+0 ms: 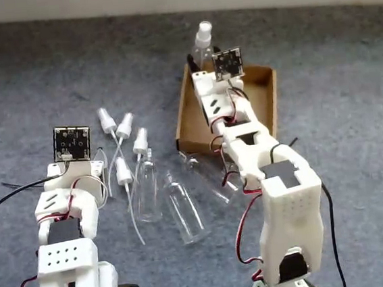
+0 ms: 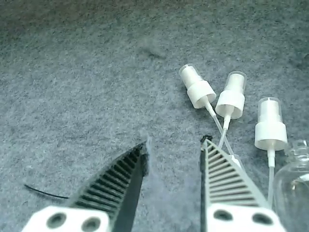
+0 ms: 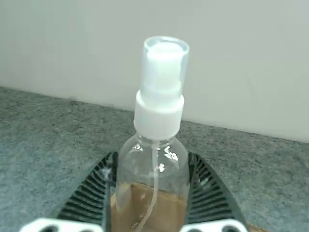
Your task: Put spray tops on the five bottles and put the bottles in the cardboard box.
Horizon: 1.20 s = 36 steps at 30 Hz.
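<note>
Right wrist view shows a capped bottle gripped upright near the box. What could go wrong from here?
1. The bottle sits in the right gripper by the far rim of the cardboard box; released there, it may catch the rim and tip outside.
2. An uncapped bottle lies close beside the right arm; pulling back could nudge it.

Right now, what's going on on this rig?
The right arm's fingers are shut on an upright clear plastic bottle with a white spray top, at the far corner of the open brown cardboard box. I can't tell whether the bottle rests on the box floor. The left arm's fingers are open over the grey carpet, beside four loose white spray tops. At least three uncapped clear bottles lie on the carpet between the arms.
</note>
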Each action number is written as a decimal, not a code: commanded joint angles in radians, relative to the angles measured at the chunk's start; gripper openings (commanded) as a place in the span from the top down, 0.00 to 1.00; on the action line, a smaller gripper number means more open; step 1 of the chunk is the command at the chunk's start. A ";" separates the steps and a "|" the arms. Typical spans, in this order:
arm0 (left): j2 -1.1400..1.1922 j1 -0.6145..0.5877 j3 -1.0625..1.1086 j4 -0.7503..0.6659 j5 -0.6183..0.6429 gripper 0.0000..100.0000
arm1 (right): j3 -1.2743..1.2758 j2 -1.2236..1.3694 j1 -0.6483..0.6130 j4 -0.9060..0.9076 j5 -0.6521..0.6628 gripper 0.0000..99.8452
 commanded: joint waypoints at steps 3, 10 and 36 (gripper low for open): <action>-0.012 -0.007 -0.007 -0.021 0.000 0.84 | -0.048 -0.019 0.015 -0.024 -0.003 0.99; -0.012 -0.007 -0.007 -0.021 0.000 0.84 | -0.047 -0.022 0.019 -0.024 -0.006 0.85; -0.012 -0.007 -0.007 -0.021 0.000 0.84 | -0.125 -0.111 0.013 0.234 -0.005 0.74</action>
